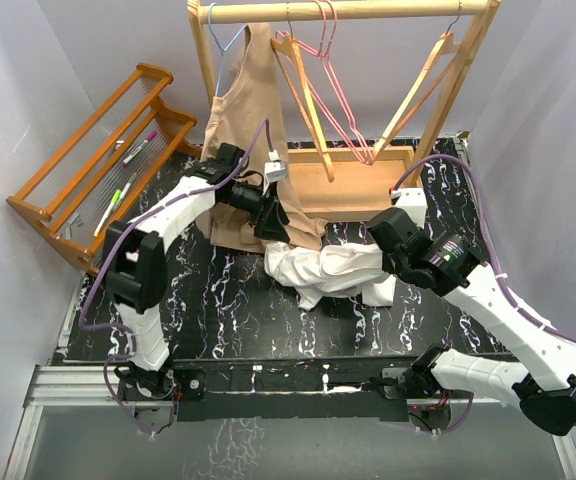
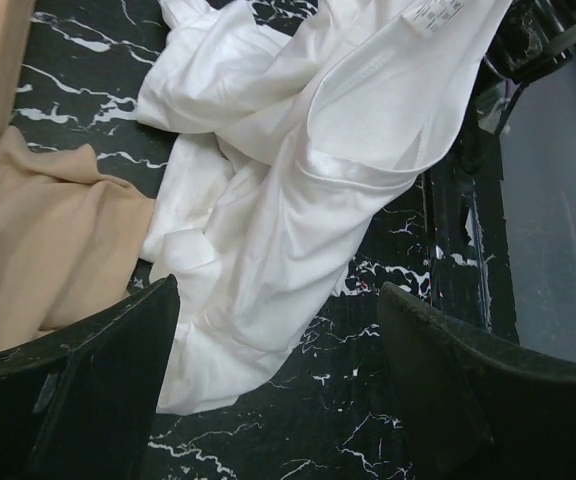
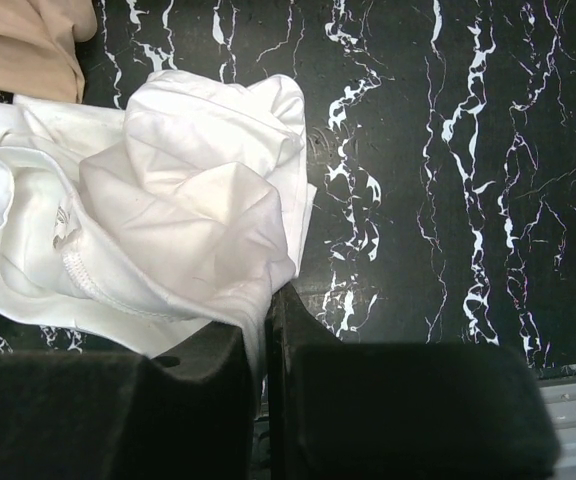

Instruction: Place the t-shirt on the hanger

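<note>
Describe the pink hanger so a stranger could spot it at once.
Find the wooden clothes rack at the table's far edge. On its top rail, right of the hanging beige garment, hangs the pink hanger. It is thin wire; the hangers flanking it are thicker light wood.

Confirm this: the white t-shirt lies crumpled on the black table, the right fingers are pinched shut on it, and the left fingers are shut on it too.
Wrong on the left fingers: the left wrist view shows them spread open over the t-shirt, gripping nothing. The rest stands.
</note>
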`<state>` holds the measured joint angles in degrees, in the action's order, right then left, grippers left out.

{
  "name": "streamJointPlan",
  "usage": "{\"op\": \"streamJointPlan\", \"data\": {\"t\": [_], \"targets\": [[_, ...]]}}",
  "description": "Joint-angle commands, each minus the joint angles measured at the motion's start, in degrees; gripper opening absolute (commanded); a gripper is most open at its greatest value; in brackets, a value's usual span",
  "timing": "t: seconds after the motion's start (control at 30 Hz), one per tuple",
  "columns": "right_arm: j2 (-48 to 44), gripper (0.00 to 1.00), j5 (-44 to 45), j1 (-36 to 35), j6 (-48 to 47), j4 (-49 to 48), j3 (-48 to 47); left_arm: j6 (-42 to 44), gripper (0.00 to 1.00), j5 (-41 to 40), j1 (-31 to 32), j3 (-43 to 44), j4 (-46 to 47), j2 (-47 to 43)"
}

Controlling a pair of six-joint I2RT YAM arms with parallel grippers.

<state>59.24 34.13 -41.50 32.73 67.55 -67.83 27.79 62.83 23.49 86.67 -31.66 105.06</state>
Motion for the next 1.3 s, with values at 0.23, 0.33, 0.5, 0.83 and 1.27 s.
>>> {"op": "streamJointPlan", "data": {"t": [0.23,0.33,0.5,0.83,1.27], "targets": [[-1.0,0.08,0.0,0.2,0.8,-0.4,-2.0,5.4,0.76,0.8,6.0,0.4,2.5,4.7],[-1.3,0.08,-0.2,0.2,0.7,-0.4,-2.0,2.7,0.76,-2.5,7.9,-3.3,8.4,3.1],[-2.1,0.08,-0.4,0.2,0.5,-0.5,-2.0,-0.6,0.76,-7.7,9.3,-8.0,17.5,2.1],[-2.5,0.08,-1.0,0.2,0.2,-0.6,-1.9,-1.7,0.75,-7.6,9.3,-6.6,19.8,4.2],[-3.7,0.08,-1.5,0.2,0.3,-0.2,-2.1,7.3,0.65,-2.7,11.2,-4.3,8.0,7.6]]}}
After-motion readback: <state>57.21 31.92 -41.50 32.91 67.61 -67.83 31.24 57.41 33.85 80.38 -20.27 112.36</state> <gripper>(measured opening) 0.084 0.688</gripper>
